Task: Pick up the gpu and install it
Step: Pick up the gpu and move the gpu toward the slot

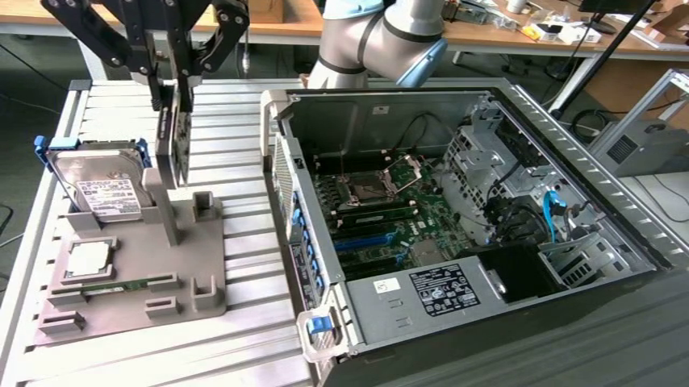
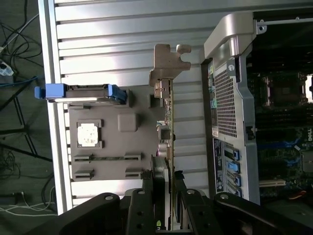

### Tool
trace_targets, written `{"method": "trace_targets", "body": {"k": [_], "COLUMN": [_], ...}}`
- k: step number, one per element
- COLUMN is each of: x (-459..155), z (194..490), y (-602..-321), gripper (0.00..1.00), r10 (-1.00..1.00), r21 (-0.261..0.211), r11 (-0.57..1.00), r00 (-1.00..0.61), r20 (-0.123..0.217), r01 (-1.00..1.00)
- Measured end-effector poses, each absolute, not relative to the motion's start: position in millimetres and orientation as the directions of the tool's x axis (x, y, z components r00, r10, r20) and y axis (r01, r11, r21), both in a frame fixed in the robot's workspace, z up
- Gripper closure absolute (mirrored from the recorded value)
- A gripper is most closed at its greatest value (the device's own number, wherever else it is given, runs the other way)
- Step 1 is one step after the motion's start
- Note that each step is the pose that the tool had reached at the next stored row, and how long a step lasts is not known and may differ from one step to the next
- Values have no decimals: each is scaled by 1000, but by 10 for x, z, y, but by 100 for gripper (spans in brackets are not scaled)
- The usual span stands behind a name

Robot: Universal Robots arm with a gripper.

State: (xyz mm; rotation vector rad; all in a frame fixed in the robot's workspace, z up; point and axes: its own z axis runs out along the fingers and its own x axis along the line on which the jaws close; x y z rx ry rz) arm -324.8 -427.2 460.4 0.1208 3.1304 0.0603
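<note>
The end effector (image 1: 173, 98) clamps 1 gpu (image 1: 173, 149) upright at the grey holder (image 1: 129, 300), beside 1 hard drive (image 1: 102, 193) and 1 chip (image 1: 89, 258); 1 open computer case (image 1: 366, 121) stands near.

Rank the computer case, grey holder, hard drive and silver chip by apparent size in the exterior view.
Largest to smallest:
1. computer case
2. grey holder
3. hard drive
4. silver chip
No two look alike.

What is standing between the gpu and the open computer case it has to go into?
Nothing visible blocks the way from above. The gripper holds the gpu upright over the grey fixture, on the exterior view's left of the computer case. Its side wall stands between them, but the case is open down to the motherboard.
</note>
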Motion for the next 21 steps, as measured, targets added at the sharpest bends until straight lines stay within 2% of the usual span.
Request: {"method": "trace_targets", "body": {"k": [21], "x": [-3248], "z": [4967], "y": [-4272], "gripper": [73], "r10": [77], "r21": [39], "r11": [996], "r00": [-997], "r20": [-7], "r01": [77]}}
